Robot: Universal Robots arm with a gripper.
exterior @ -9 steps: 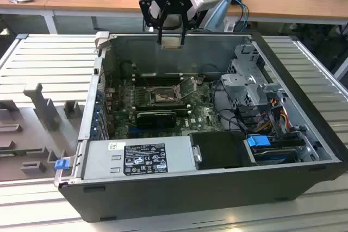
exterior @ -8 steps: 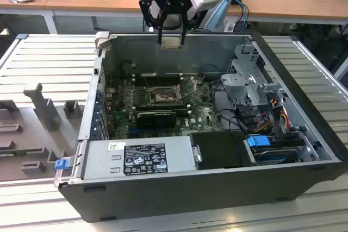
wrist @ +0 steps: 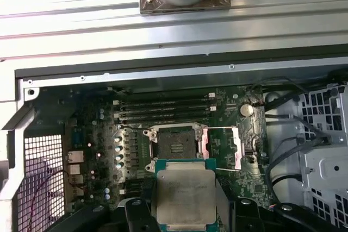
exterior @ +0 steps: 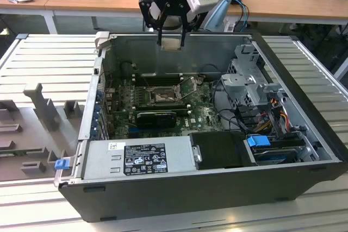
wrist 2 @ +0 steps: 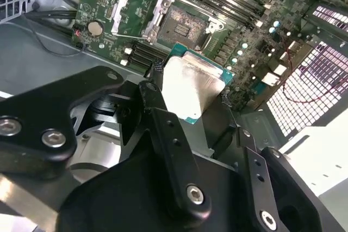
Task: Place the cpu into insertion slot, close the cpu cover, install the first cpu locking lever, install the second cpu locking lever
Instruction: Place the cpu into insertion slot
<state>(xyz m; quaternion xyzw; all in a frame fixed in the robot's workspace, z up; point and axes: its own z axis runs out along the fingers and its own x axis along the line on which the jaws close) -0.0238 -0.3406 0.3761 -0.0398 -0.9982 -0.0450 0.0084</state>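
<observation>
The open computer case [exterior: 179,199] is enclosing the green motherboard [exterior: 202,117], which is carrying the insertion slot [wrist: 175,144] near its middle. The gripper [exterior: 172,37] is hanging well above the insertion slot, level with the case's upper rim in the exterior view, its fingers [wrist 2: 163,129] clamping the cpu by two opposite edges. The cpu cover [wrist: 228,148] is lying swung open just beside the insertion slot, leaving the dark socket bare. The cpu [wrist: 185,196] is facing its metal top toward both wrist views, apart from the insertion slot, not yet seated.
</observation>
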